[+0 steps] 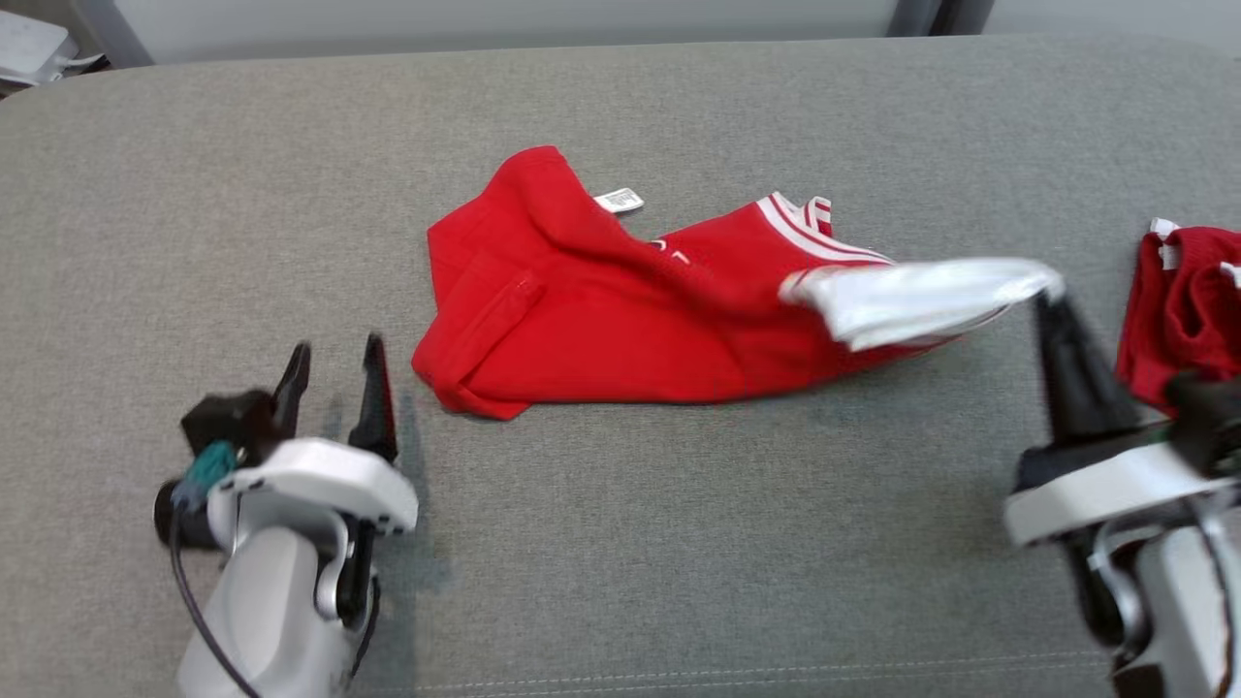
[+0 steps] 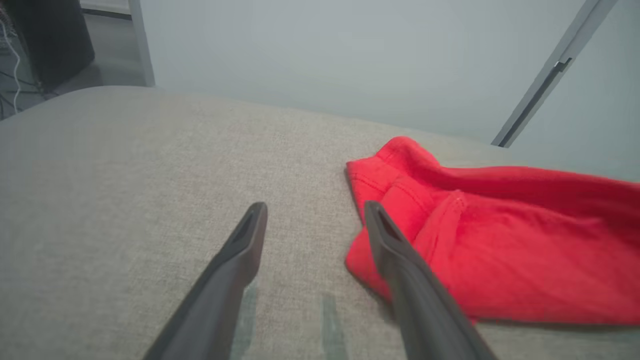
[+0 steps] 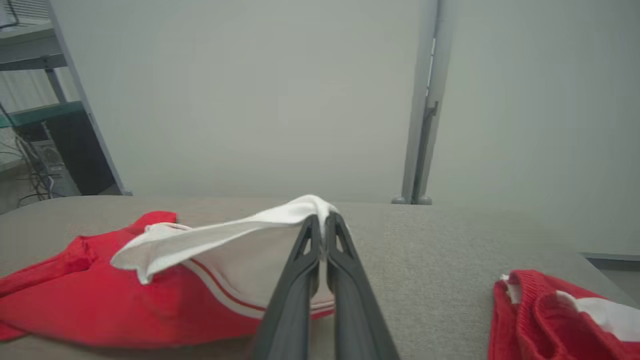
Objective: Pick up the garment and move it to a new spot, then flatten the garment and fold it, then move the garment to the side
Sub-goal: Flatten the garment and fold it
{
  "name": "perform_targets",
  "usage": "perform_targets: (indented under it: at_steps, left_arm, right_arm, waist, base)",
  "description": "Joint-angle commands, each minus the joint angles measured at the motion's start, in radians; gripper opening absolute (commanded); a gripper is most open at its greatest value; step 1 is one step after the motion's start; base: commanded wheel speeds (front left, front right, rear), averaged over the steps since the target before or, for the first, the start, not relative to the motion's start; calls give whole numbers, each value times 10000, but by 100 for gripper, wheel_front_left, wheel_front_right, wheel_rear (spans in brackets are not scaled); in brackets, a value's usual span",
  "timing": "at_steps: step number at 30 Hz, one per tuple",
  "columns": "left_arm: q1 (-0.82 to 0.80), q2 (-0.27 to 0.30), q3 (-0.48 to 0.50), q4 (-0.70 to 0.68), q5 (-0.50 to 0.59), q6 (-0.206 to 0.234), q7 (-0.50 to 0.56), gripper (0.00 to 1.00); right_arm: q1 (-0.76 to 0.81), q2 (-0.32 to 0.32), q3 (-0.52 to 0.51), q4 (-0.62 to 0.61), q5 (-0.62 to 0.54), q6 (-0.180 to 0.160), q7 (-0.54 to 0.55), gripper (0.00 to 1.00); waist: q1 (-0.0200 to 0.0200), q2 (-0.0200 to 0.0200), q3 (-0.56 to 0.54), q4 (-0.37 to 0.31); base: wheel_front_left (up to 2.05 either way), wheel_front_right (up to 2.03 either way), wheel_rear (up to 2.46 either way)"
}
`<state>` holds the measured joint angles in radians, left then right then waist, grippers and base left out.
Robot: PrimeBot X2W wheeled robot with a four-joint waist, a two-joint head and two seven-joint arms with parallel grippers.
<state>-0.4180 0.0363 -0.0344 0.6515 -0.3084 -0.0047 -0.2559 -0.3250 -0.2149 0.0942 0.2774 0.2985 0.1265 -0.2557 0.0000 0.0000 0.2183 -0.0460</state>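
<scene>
A red garment (image 1: 601, 320) with white stripes and a white part lies crumpled mid-table; it also appears in the left wrist view (image 2: 500, 240) and the right wrist view (image 3: 100, 305). My left gripper (image 1: 334, 373) stands open just left of the garment's lower left corner, nothing between its fingers (image 2: 240, 250); its right finger is just short of the red edge. My right gripper (image 1: 1049, 301) is shut on the garment's white part (image 1: 921, 296), holding it lifted at the right end. In the right wrist view the fingertips (image 3: 322, 220) pinch that white cloth (image 3: 280, 215).
A second red and white cloth (image 1: 1183, 310) lies at the table's right edge, close to my right arm, also in the right wrist view (image 3: 560, 315). The grey fabric surface (image 1: 620, 543) stretches around. A metal post (image 3: 425, 100) stands behind the table.
</scene>
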Motion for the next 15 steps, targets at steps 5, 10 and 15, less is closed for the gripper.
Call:
perform_targets:
  at_steps: [5,10,15]
  left_arm:
    - [-1422,143,-627,-21,101,-286,-58,100]
    - [-3169,141,-1859,1651,343,-409,-58,100]
    - [-4370,140,-2741,2970,428,-268,43,100]
  right_arm:
    - [412,-72,1530,34,142,42,-61,0]
    - [353,62,2675,576,423,42,-61,0]
    - [-19,211,3178,643,580,42,-61,0]
  waist:
    - [0,0,33,-409]
    - [0,0,309,-1057]
    - [0,0,666,-1669]
  base:
    - [0,0,0]
    - [0,0,0]
    - [0,0,0]
